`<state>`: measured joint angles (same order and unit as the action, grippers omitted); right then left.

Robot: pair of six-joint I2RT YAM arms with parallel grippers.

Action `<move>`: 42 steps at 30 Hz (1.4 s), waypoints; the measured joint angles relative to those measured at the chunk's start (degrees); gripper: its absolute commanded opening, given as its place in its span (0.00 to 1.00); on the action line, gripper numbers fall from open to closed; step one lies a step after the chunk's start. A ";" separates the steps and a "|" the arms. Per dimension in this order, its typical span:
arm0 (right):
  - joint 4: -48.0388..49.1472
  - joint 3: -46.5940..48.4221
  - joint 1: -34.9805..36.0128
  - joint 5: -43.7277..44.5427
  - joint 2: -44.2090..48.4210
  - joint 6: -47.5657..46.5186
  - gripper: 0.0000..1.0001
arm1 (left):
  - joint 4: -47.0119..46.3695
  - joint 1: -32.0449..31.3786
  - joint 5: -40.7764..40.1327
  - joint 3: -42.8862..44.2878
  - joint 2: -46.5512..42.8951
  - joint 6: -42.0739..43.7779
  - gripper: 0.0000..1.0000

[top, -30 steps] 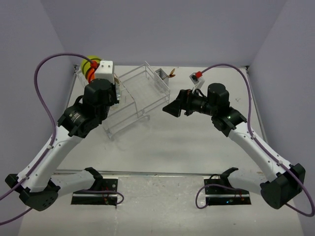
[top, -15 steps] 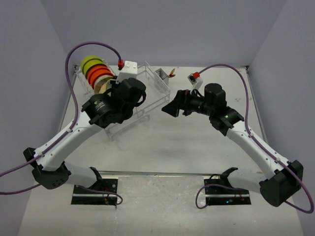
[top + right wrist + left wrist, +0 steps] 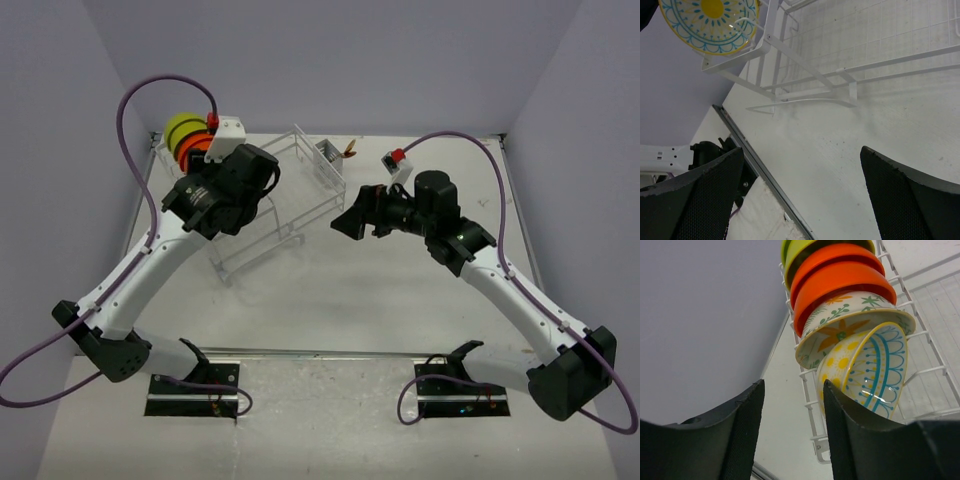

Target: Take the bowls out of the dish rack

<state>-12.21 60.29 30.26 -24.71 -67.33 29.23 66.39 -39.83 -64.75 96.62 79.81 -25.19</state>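
Left gripper [image 3: 792,407]: fingers spread, nothing held, just short of bowls [image 3: 840,285]. Bowls stand on edge in row at 10 o'clock end of dish rack [image 3: 290,190], top view. Right gripper [image 3: 800,165]: fingers spread, empty, above table [image 3: 850,130] at rack's 4 o'clock.

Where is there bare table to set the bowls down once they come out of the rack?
The widest bare stretch of table lies between the dish rack, the left arm, the right arm and the metal strip. A smaller patch lies at the far right corner, behind the right arm. Crowded: the rack's left end, where the bowls stand packed.
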 measured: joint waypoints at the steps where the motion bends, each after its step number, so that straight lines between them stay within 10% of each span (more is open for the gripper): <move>1: -0.09 0.00 0.00 0.02 0.00 -0.13 0.99 | -0.74 0.33 0.04 -0.76 0.02 0.61 0.47; 42: -0.42 -0.44 0.00 0.98 -3.43 -0.83 0.99 | -13.40 2.32 15.93 -7.98 -6.62 -2.62 0.52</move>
<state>-12.62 59.86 30.26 -23.73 -70.76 28.40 52.99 -37.52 -48.82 88.64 73.19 -27.81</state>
